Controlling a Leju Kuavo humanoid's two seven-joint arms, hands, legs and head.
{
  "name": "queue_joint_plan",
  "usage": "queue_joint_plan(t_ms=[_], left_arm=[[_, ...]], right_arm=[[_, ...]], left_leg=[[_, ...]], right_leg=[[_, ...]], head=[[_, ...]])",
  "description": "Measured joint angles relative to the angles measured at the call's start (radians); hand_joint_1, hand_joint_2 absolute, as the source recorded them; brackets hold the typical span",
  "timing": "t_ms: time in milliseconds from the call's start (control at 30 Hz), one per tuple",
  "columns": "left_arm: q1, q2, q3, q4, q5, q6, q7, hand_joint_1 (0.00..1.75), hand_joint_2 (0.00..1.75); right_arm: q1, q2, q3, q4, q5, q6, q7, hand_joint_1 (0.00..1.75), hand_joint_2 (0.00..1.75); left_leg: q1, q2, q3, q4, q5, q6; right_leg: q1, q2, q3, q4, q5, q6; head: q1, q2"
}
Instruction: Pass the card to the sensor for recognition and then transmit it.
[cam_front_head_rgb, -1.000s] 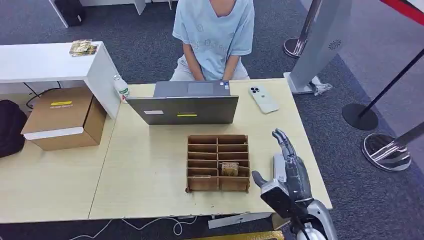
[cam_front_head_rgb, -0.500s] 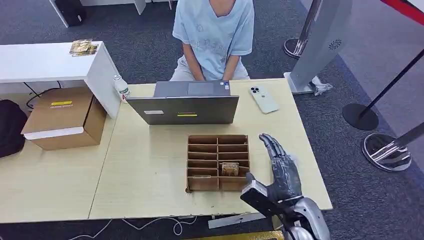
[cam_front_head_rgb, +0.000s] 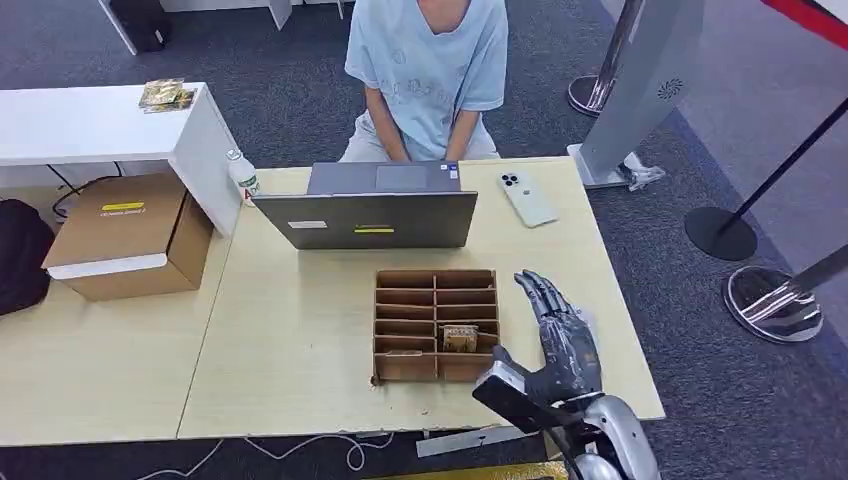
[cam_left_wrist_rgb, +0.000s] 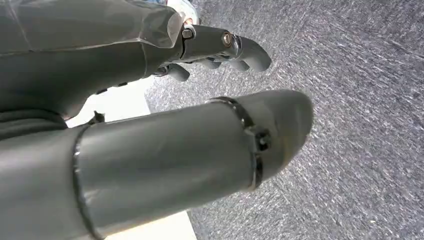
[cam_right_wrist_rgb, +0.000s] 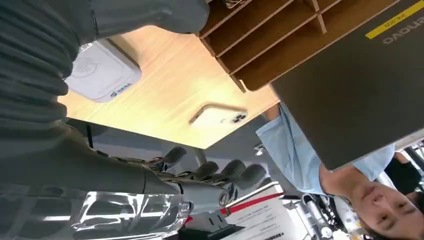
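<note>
A brown card (cam_front_head_rgb: 459, 338) stands in a right-hand slot near the front of the cardboard organizer (cam_front_head_rgb: 436, 272) at the table's middle. My right hand (cam_front_head_rgb: 556, 345) hovers just right of the organizer, open, with its fingers stretched toward the laptop and its thumb by the organizer's front right corner. It holds nothing. The white sensor pad (cam_right_wrist_rgb: 97, 70) lies on the table beneath this hand, beside the organizer (cam_right_wrist_rgb: 280, 30). My left hand (cam_left_wrist_rgb: 165, 145) hangs over grey carpet, its fingers (cam_left_wrist_rgb: 225, 47) loosely apart and empty.
A grey laptop (cam_front_head_rgb: 370, 218) stands behind the organizer, with a person (cam_front_head_rgb: 425, 70) seated beyond it. A white phone (cam_front_head_rgb: 526, 198) lies at the back right of the table (cam_front_head_rgb: 290, 340). A cardboard box (cam_front_head_rgb: 125, 235) and a bottle (cam_front_head_rgb: 241, 175) are on the left; stanchion bases (cam_front_head_rgb: 775, 300) on the right.
My right hand has moved slightly left and nearer, still just beside the organizer, staying open. The card has not moved.
</note>
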Motion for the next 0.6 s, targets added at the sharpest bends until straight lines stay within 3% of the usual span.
queue_joint_plan(t_ms=[300,467,600], left_arm=[[0.000,0.002,0.003,0.000,0.000,0.010,-0.006,0.00,0.00],[0.000,0.003,0.004,0.000,0.000,0.014,-0.006,0.00,0.00],[-0.001,0.005,0.004,0.000,0.000,0.002,0.015,0.00,0.00]], right_arm=[[0.007,0.007,0.000,0.000,0.031,0.000,0.009,0.51,1.75],[0.008,0.013,0.000,0.000,0.035,0.001,0.014,0.38,1.75],[0.007,0.019,0.000,0.000,0.020,0.024,0.007,0.40,1.75]], left_leg=[[0.000,0.000,0.000,0.000,0.000,0.000],[0.000,0.000,0.000,0.000,0.000,0.000],[0.000,0.000,0.000,0.000,0.000,0.000]], right_leg=[[0.000,0.000,0.000,0.000,0.000,0.000],[0.000,0.000,0.000,0.000,0.000,0.000],[0.000,0.000,0.000,0.000,0.000,0.000]], head=[[0.000,0.000],[0.000,0.000],[0.000,0.000]])
